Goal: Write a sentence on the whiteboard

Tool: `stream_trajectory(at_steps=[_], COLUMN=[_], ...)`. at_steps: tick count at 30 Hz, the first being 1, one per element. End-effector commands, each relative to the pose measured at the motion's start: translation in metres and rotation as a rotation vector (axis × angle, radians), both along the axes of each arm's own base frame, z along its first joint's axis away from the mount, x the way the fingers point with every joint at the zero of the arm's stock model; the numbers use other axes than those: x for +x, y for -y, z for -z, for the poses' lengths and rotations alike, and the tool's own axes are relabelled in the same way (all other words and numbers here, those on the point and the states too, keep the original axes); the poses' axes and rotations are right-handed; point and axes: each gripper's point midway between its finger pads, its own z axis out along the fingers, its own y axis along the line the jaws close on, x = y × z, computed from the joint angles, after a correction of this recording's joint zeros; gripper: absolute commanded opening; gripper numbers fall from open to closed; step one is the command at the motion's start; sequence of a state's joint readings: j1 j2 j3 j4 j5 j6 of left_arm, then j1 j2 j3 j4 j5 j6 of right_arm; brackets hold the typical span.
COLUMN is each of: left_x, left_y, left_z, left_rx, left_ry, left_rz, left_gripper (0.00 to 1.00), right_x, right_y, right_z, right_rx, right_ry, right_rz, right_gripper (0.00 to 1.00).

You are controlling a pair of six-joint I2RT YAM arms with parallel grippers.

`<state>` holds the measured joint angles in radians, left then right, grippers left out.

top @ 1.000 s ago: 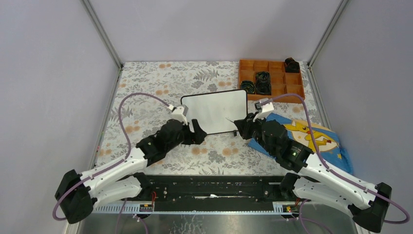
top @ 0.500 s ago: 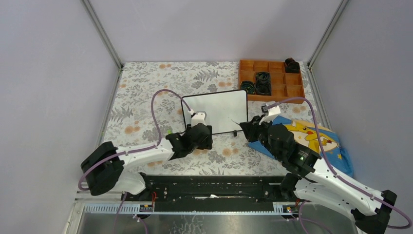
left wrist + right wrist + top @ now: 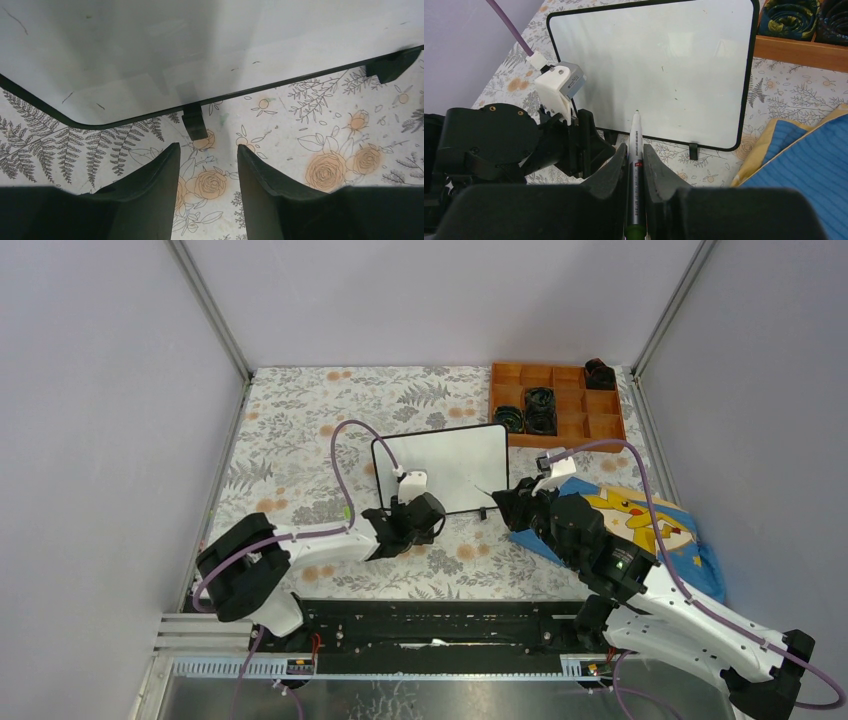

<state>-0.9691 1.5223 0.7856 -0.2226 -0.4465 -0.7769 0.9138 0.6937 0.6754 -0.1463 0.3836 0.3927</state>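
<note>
Top external: the whiteboard (image 3: 445, 468) sits mid-worktop (image 3: 300, 430), with the left fingers (image 3: 425, 512) at its near edge and the right fingers (image 3: 503, 502) at its near right corner. Open room lies left and beyond; an orange tray (image 3: 560, 443) is near its far right corner.
Left wrist: the fingers are spread and hold nothing, the gap in line with a black foot (image 3: 195, 122) under the board's rim.
Right wrist: the fingers pinch a marker pen (image 3: 636, 150), its tip over the board's near edge. A blue Pikachu cloth (image 3: 804, 165) lies to the right.

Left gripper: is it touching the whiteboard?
Apart. In the left wrist view, patterned tablecloth shows between the left gripper and the whiteboard, clear of its black frame.
</note>
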Motion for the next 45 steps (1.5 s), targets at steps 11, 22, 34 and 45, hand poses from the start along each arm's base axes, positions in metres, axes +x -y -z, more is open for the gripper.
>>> stream_trajectory(at_steps=[11, 22, 34, 45], left_x=[0.019, 0.02, 0.002, 0.016], left_y=[0.007, 0.005, -0.011, -0.074], left_z=[0.004, 0.011, -0.034, -0.154], left_rx=[0.049, 0.075, -0.027, -0.261], left_ry=[0.046, 0.045, 0.076, 0.303], left_rz=[-0.045, -0.038, -0.028, 0.02], left_gripper=[0.44, 0.35, 0.72, 0.87], right_x=[0.003, 0.002, 0.001, 0.008], right_y=[0.003, 0.003, 0.002, -0.022], right_z=[-0.01, -0.008, -0.012, -0.041], right_rx=[0.024, 0.021, 0.004, 0.011], right_ry=[0.026, 0.027, 0.051, 0.128], right_rz=[0.021, 0.017, -0.013, -0.082], right_gripper=[0.0, 0.0, 0.0, 0.0])
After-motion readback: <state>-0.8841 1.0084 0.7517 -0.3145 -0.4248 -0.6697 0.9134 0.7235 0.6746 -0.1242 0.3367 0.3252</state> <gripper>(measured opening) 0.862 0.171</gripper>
